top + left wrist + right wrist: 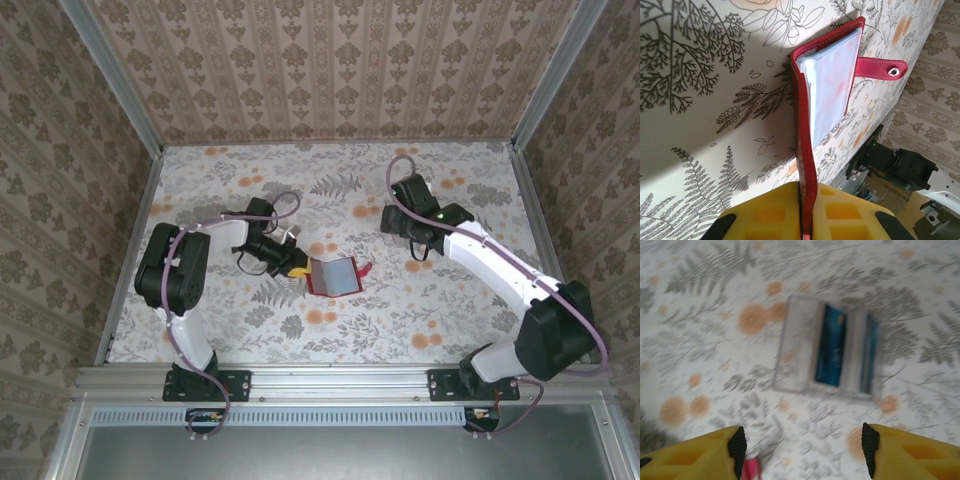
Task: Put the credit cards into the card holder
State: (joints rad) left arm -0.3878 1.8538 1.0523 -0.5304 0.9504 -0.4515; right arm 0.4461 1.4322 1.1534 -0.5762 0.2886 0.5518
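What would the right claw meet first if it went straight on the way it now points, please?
Probably the clear box holding the blue credit cards, straight ahead of the open right claw on the table; blur leaves depth unclear.

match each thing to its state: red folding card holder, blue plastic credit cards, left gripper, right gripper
Things:
1. red folding card holder
2. blue plastic credit cards
3. left gripper
4. right gripper

States:
a. open, above the clear plastic box
b. shut on a red cover
c. inside the clear plastic box
d. part open, see-through pockets showing

Pairs: 1-d, 2-c, 3-b, 4-a
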